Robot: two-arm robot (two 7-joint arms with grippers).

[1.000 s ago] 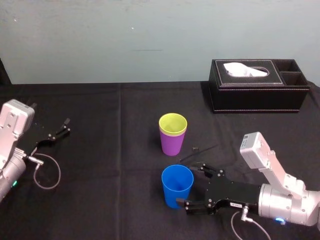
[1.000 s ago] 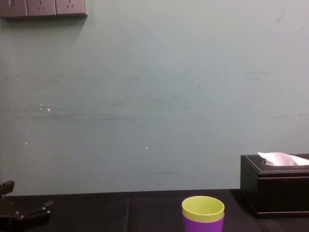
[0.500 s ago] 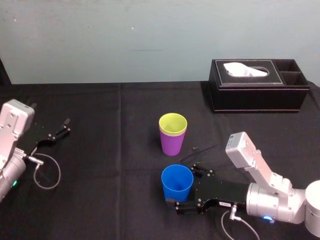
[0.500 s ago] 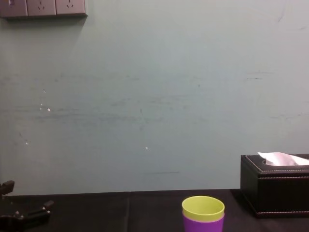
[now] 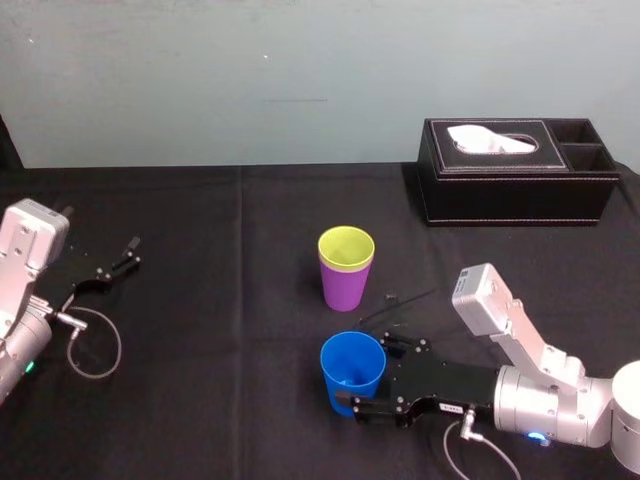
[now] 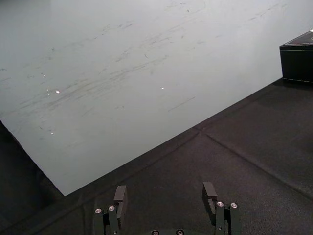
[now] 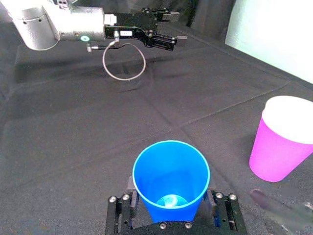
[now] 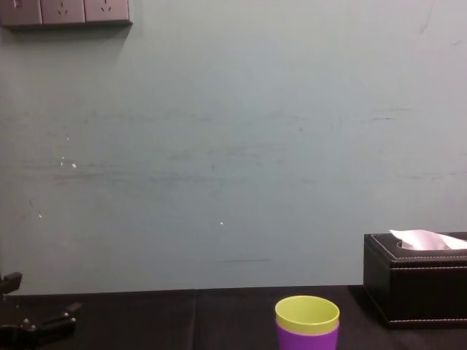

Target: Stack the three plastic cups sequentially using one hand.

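The blue cup [image 5: 352,368] stands upright near the table's front, between the fingers of my right gripper [image 5: 362,378]. In the right wrist view both fingers [image 7: 124,208] flank the lower walls of the blue cup [image 7: 171,176], and the gripper is still closing on it. Behind it the yellow-green cup [image 5: 346,247] sits nested inside the purple cup [image 5: 343,286], apart from the blue one. The chest view shows that pair's rim [image 8: 306,315]. My left gripper [image 5: 115,268] rests at the far left of the table, open and with nothing between its fingers [image 6: 120,195].
A black tissue box [image 5: 515,170] stands at the back right, by the wall. A few small black bits [image 5: 390,296] lie right of the purple cup. A grey cable loop [image 5: 95,345] hangs beside the left arm. Black cloth covers the table.
My right gripper moved left until its fingers flank the blue cup, then began closing on it. The blue cup shifted slightly left. The left arm stayed still.
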